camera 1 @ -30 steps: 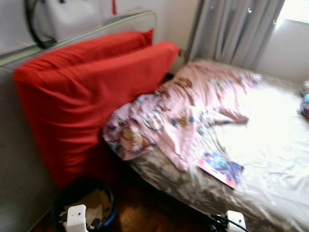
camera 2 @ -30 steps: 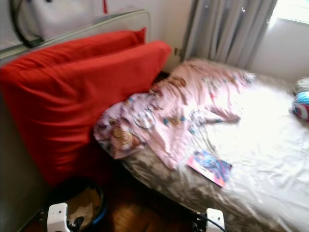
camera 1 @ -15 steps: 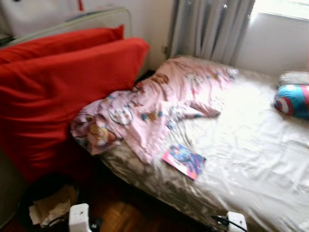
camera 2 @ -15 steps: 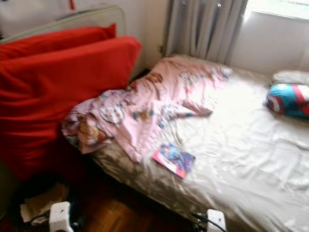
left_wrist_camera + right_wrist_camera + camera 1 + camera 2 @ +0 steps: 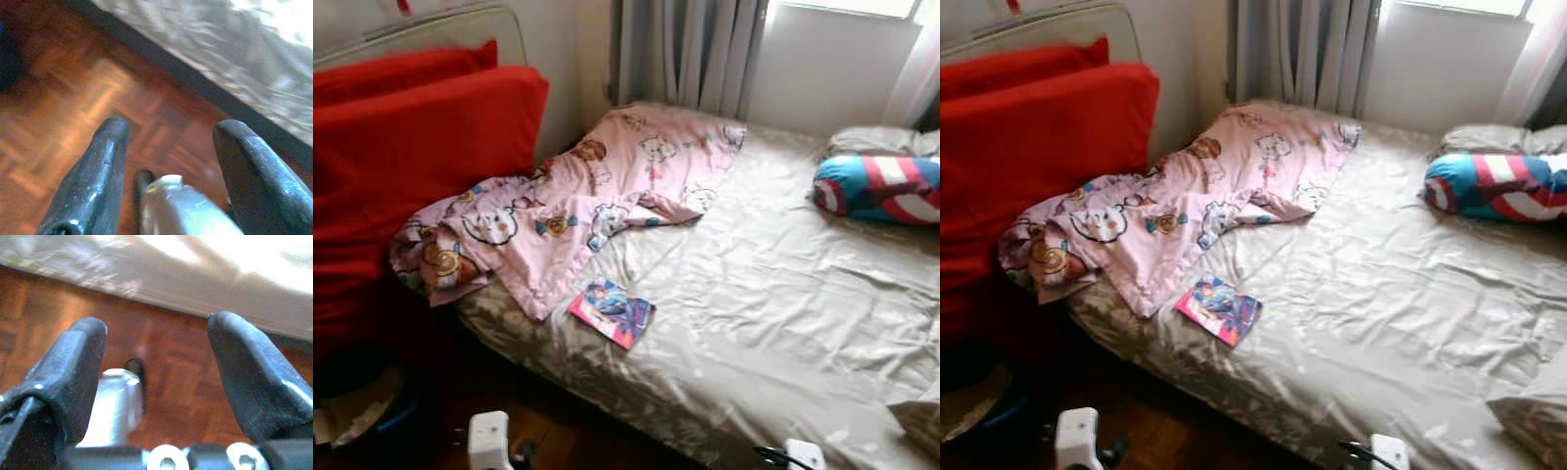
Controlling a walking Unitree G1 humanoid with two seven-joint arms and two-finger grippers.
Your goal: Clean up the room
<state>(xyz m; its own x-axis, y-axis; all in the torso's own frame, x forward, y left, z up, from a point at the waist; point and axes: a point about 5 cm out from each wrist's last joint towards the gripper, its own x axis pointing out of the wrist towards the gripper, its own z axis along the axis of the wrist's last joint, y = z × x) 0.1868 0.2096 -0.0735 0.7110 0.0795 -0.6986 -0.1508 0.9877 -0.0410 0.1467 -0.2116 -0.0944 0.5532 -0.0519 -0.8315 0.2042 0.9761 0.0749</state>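
Progress: cleanup looked barely begun, nothing tidied | bed (image 5: 783,323) under the window, parquet floor (image 5: 73,93) beside it | pink blanket (image 5: 558,206) rumpled across bed's corner against red cushions (image 5: 401,157) | striped pillow (image 5: 881,186) far side | booklet (image 5: 612,311) near bed's edge | left pincer (image 5: 168,147) and right pincer (image 5: 156,367) released, holding nothing, low over floor

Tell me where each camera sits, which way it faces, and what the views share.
Left eye view: on the head, looking forward and down at the bed, pink blanket and comic book.
Right eye view: same head, same scene.
Left wrist view: along the open left gripper at parquet floor beside the bed.
Right wrist view: along the open right gripper, same floor.
Shared: both wrist views catch the bed's edge above the floor.
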